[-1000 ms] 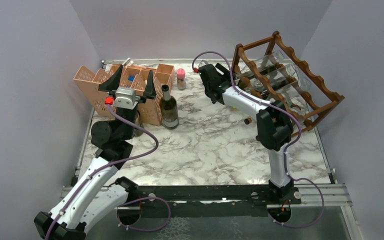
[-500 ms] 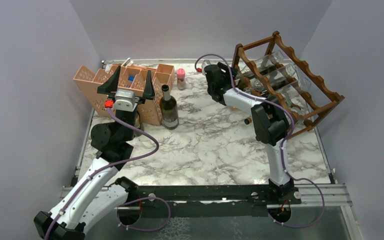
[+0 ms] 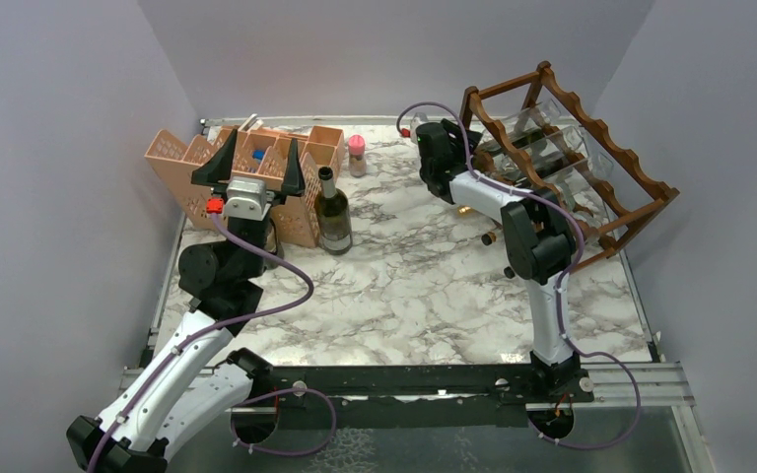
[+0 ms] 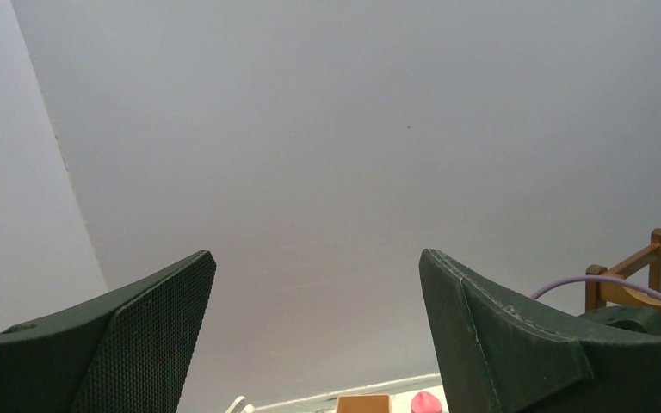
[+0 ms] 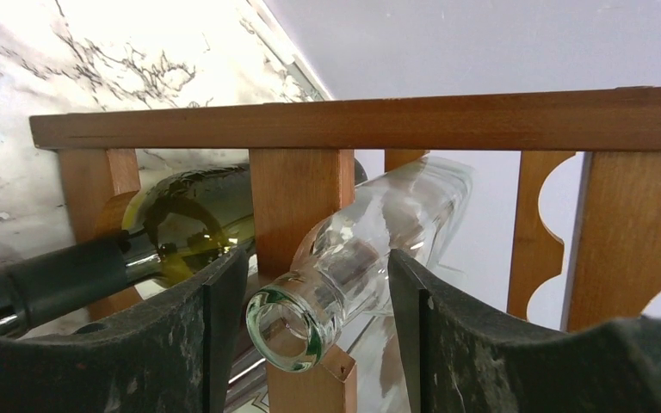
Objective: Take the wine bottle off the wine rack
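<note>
The right tool (image 5: 314, 271) is at the wine rack (image 5: 396, 120), which stands at the far right of the surface (image 3: 424, 286). Its fingers stand apart on either side of the neck of a clear glass bottle (image 5: 353, 249) that lies in the rack, mouth towards the camera. A gap shows on the right side, so nothing is clamped yet. The left tool (image 4: 314, 254) is spread wide and holds nothing, pointing up at the wall. Several things could go wrong from here. The fingers sit close to the mouth of smooth glass, so a grip that far out may slip once the bottle's weight hangs from it. The left finger (image 5: 181, 344) is squeezed in next to a dark bottle (image 5: 181, 215) lying alongside, and could nudge it or drag it out too. A pull that is not in line with the bottle could catch its shoulder on the upright slat, or shift the whole rack. The right wrist view alone shows the neck between the fingers and the neighbouring dark bottle. In the overhead view the arm's own wrist hides that contact. The overhead view gives what the wrist views lack: the rack set at an angle with several bottles in it, the left arm raised over a pink organiser (image 3: 182, 163), and another wine bottle (image 3: 333, 212) standing upright just beside that organiser.
</note>
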Tool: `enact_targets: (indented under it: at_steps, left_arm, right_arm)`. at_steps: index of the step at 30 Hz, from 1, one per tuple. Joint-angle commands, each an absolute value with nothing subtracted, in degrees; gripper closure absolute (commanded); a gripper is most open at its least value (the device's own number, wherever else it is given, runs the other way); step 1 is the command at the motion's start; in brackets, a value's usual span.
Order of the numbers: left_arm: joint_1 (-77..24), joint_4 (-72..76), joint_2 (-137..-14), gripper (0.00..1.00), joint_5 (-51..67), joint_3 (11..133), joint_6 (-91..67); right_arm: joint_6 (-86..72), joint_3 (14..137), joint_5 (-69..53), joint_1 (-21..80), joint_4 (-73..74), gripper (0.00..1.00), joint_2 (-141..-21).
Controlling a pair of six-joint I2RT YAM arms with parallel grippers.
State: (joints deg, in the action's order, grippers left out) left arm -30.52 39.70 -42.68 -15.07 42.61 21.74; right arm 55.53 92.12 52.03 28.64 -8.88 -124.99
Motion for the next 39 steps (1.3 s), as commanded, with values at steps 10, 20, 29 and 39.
enact_targets:
  at_steps: [10, 20, 29, 39]
  left_arm:
    - [-32.2, 41.4, -42.6, 0.06, -15.2, 41.9, 22.1]
    - [-32.2, 41.4, -43.3, 0.06, -14.6, 41.9, 22.0]
    - [-32.3, 41.3, -43.7, 0.06, -14.1, 41.9, 21.7]
    - [-32.3, 41.4, -43.9, 0.06, -13.9, 41.9, 21.5]
  right_arm:
    - [58.0, 88.6, 52.8, 28.2, -13.7, 0.45, -124.5]
    - [55.6, 87.9, 52.9, 28.4, -9.3, 0.57, -123.2]
    - [51.7, 89.7, 53.6, 29.3, -4.0, 0.40, -121.8]
    - [48.3, 91.3, 55.5, 30.5, 1.5, 0.25, -119.9]
